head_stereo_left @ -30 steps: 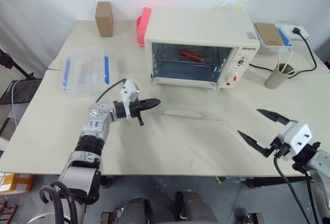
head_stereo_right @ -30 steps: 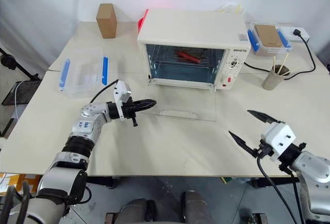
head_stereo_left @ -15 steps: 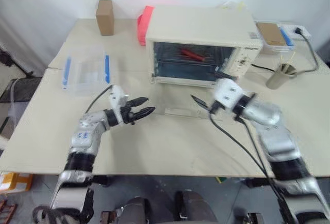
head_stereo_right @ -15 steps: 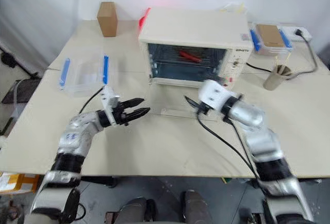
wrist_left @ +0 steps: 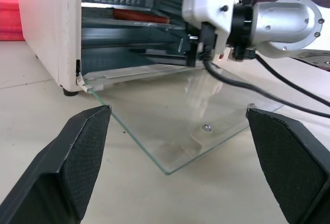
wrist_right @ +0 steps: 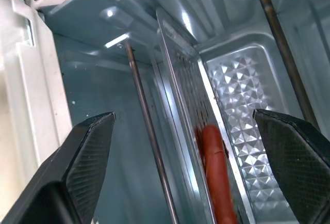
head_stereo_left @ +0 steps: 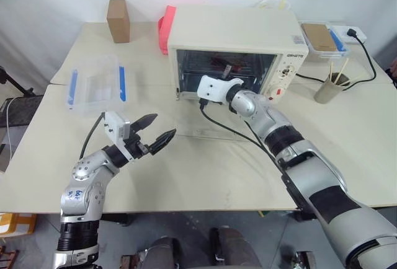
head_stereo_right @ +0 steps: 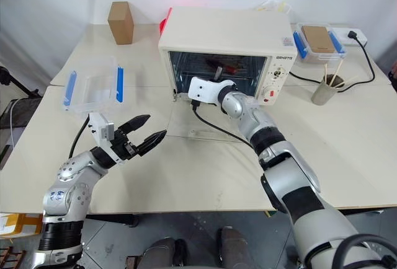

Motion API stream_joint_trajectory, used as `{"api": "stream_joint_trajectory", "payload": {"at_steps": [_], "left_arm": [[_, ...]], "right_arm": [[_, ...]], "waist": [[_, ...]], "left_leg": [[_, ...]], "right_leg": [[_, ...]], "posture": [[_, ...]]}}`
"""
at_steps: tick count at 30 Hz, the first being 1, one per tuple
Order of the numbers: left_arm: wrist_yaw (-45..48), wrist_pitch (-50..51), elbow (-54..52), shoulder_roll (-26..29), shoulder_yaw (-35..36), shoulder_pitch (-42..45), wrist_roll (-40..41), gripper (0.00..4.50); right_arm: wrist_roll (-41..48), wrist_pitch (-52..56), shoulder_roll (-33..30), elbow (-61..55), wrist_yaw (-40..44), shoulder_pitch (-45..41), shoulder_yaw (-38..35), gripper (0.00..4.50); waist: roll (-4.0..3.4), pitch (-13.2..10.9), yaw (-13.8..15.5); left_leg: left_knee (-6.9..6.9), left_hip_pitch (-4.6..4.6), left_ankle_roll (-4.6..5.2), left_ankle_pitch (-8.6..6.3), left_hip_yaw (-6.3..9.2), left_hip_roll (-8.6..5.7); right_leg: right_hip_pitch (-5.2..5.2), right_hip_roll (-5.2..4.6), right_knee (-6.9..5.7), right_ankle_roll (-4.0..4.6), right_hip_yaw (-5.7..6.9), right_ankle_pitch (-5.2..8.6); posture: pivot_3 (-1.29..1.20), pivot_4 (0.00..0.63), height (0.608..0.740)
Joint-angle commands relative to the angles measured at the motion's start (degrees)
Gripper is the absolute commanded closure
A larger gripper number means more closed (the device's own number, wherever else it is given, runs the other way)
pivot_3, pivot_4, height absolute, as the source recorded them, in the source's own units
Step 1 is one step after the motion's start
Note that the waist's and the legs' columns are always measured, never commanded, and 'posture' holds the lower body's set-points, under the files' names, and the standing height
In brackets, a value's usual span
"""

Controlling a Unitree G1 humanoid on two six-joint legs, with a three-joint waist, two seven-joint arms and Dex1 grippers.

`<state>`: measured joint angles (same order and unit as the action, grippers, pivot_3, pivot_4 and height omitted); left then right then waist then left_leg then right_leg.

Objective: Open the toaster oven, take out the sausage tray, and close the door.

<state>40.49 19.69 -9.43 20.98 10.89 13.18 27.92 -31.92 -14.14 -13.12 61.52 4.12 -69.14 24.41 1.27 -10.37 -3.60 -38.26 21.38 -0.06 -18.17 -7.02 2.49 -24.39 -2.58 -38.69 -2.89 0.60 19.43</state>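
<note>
Boxy cream oven (head_stereo_left: 232, 33) upper centre, glass door (wrist_left: 191, 126) flat; right gripper (wrist_right: 180, 146) fingers apart inside; wrist view shows thin silver tray (wrist_right: 242, 100), red sausage (wrist_right: 216, 172); left gripper (head_stereo_left: 156, 131) fingers apart

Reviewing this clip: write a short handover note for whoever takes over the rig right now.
Left hand: open, holding nothing, over the table in front of the oven, left of the lowered door.
Right hand: open, reaching into the toaster oven, fingers to either side of the sausage tray; not gripping it yet.
Sausage tray: on its rack inside, the red sausage on it.
Done: door opened, lying flat.
Left: grip the tray, pull it out, set it down, close the door.
</note>
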Motion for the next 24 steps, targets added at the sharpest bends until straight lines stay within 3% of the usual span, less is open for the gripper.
{"api": "stream_joint_trajectory", "payload": {"at_steps": [1, 3, 14, 24], "left_arm": [[-0.49, -0.78, -1.79, 0.04, -0.33, 1.02, 0.83, 0.00], [-0.54, -0.96, -1.19, 0.10, -0.60, 1.69, 0.72, 0.00], [3.34, -4.82, 8.38, -0.09, -3.58, 11.04, -0.70, 0.00], [9.32, -11.47, 33.94, -1.32, -3.35, 32.89, -1.89, 0.00]], "right_arm": [[-0.90, 0.14, 0.64, 3.84, -2.00, -3.15, 0.21, 0.39], [-1.22, 0.44, 0.97, 5.57, -2.77, -3.99, 0.24, 0.86], [-1.91, 1.34, 0.81, 8.89, -5.13, -6.67, -0.04, 4.48], [-3.00, -1.20, -0.94, 4.64, -4.60, -6.60, 0.48, 4.48]], "waist": [[0.00, 0.00, -0.02], [0.00, 0.00, -0.03], [0.00, 0.00, -0.89], [0.00, 0.00, -1.03]], "left_leg": [[0.01, 0.00, 0.00, 0.00, 0.00, 0.00], [0.02, 0.00, 0.00, 0.00, -0.01, 0.00], [0.05, 0.02, -0.04, 0.02, 0.01, 0.00], [0.00, 0.18, -0.05, 0.05, 0.05, 0.00]], "right_leg": [[0.00, 0.00, 0.00, 0.00, 0.00, 0.00], [-0.01, 0.00, 0.00, 0.00, 0.00, 0.00], [-0.02, 0.02, -0.03, 0.00, 0.02, 0.00], [-0.11, 0.04, 0.01, 0.00, 0.10, 0.00]], "posture": [[0.00, 0.150, 0.740], [0.00, 0.150, 0.740], [0.00, 0.150, 0.740], [0.00, 0.150, 0.740]]}}
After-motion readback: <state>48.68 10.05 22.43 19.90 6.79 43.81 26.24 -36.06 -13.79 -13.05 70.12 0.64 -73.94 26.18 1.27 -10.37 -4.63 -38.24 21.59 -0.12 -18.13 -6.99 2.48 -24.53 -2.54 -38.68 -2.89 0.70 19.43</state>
